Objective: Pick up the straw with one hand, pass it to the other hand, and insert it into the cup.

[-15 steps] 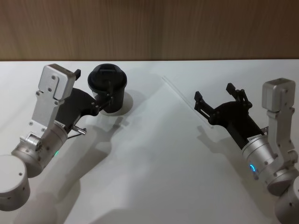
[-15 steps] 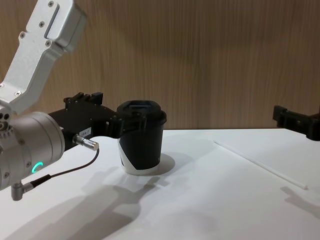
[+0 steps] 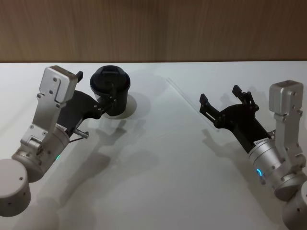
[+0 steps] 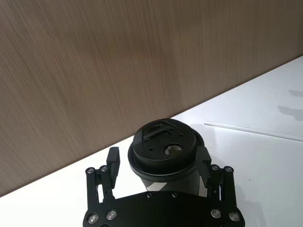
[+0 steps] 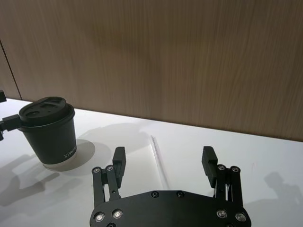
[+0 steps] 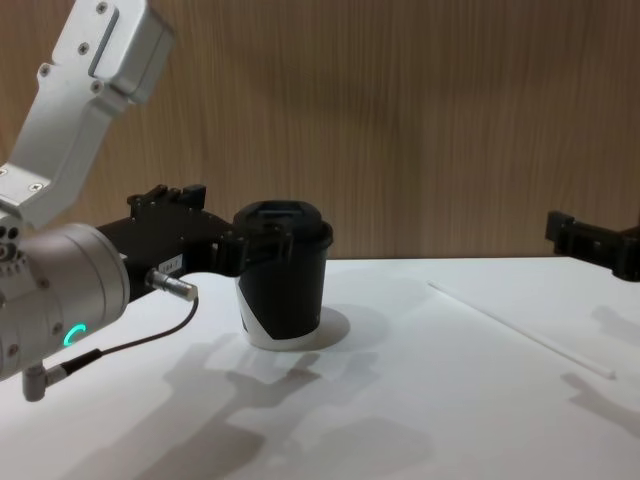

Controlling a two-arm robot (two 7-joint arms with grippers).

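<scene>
The black lidded cup point(image 3: 111, 91) stands upright on the white table at the back left. My left gripper point(image 3: 97, 90) is open, one finger on each side of the cup's rim point(image 4: 163, 150); I cannot tell whether the fingers touch it. The thin white straw point(image 3: 184, 96) lies flat on the table at the right, running diagonally. My right gripper point(image 3: 219, 95) hovers open over the straw's nearer part, and the straw point(image 5: 158, 161) shows between its two fingers. In the chest view the straw point(image 6: 520, 330) lies right of the cup point(image 6: 285, 285).
A wooden wall point(image 3: 153, 28) runs along the table's far edge. A dark cable with a metal plug point(image 6: 170, 285) hangs from my left wrist, close to the cup. The bare white table top point(image 3: 158, 167) stretches between the two arms.
My left arm's wrist housing has not shifted, but the shadows under it have moved. The cup, the straw and the right gripper are where they were.
</scene>
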